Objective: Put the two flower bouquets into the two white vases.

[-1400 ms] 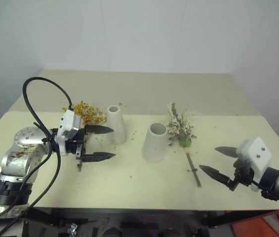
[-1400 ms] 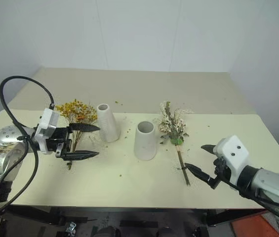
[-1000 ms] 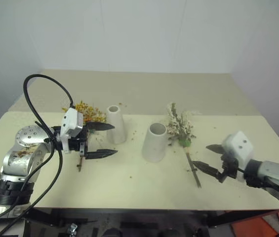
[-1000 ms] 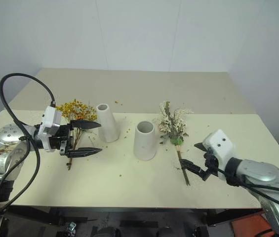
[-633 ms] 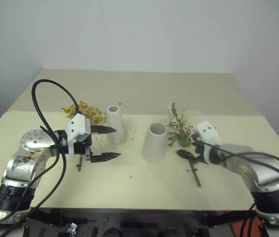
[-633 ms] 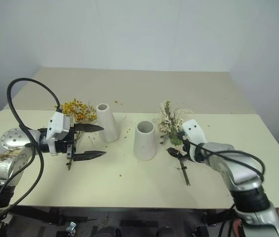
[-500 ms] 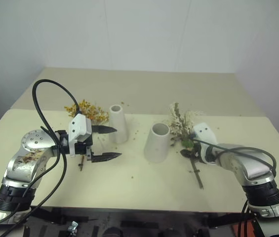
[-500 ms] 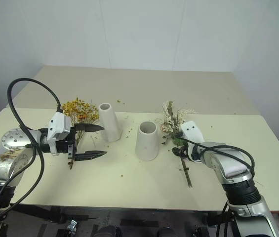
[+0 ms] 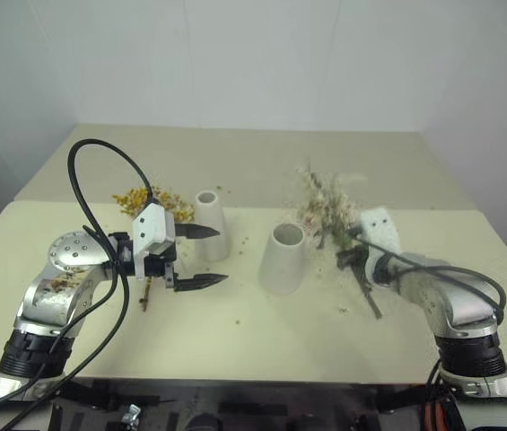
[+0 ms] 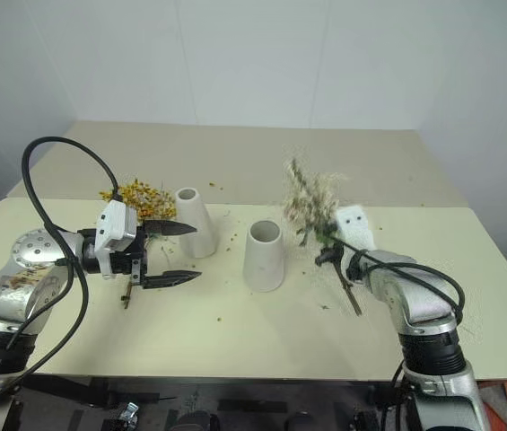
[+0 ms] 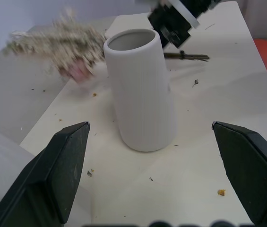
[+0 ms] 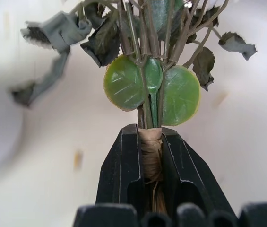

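Right claw (image 12: 150,156) clamped tight on the twine-wrapped stems of the cream bouquet (image 10: 311,202); bunch still down at the counter (image 10: 262,337), blooms to the right of and behind the wide vase (image 10: 263,255), stem ends toward the robot.
Left claw (image 9: 201,256) wide open, holding nothing, fingers level and pointing at the wide vase.
Slim vase (image 9: 208,223) upright just behind the left claw.
Yellow bouquet (image 9: 150,211) flat on the counter, left of the slim vase, blooms away from the robot.

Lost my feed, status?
Right gripper shut on cream-green bouquet, still down at the counter. Left gripper open beside slim vase. Wide vase unobstructed.
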